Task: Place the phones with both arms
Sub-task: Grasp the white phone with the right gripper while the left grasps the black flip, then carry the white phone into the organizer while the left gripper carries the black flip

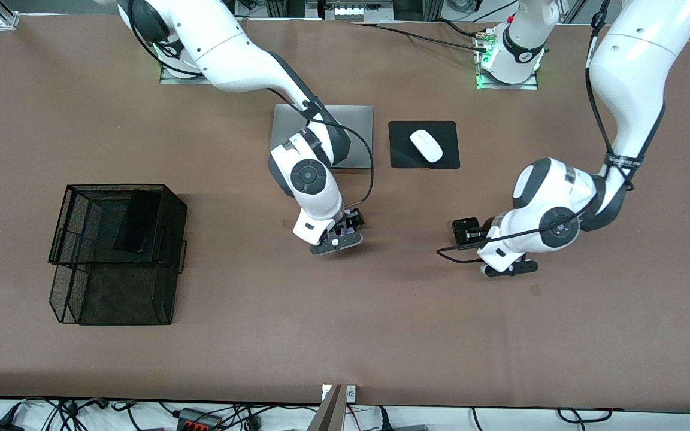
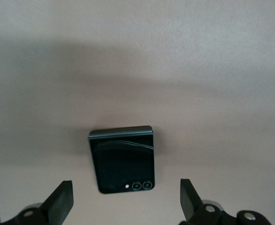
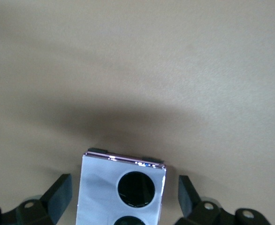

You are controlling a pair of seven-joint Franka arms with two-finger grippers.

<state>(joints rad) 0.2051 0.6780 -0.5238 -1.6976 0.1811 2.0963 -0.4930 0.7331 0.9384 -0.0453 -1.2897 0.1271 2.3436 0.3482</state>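
While both hands gape, the left hand (image 2: 126,202) straddles a flat black flip phone (image 2: 122,159), the right hand (image 3: 124,198) a glossy lilac phone (image 3: 122,190), on the counter (image 1: 417,323)

Slab phone (image 1: 137,221) in the wire basket (image 1: 118,254) toward the right arm's end, laptop (image 1: 354,129) beside the mouse (image 1: 426,145) on its pad (image 1: 403,157), flip phone (image 2: 122,159) lying between the left gripper's (image 2: 126,204) spread fingers, third phone (image 3: 122,190) between the right gripper's (image 3: 124,201).

Lilac-white phone (image 3: 122,194) cut off by right wrist view's edge; in front view, hidden under right arm.
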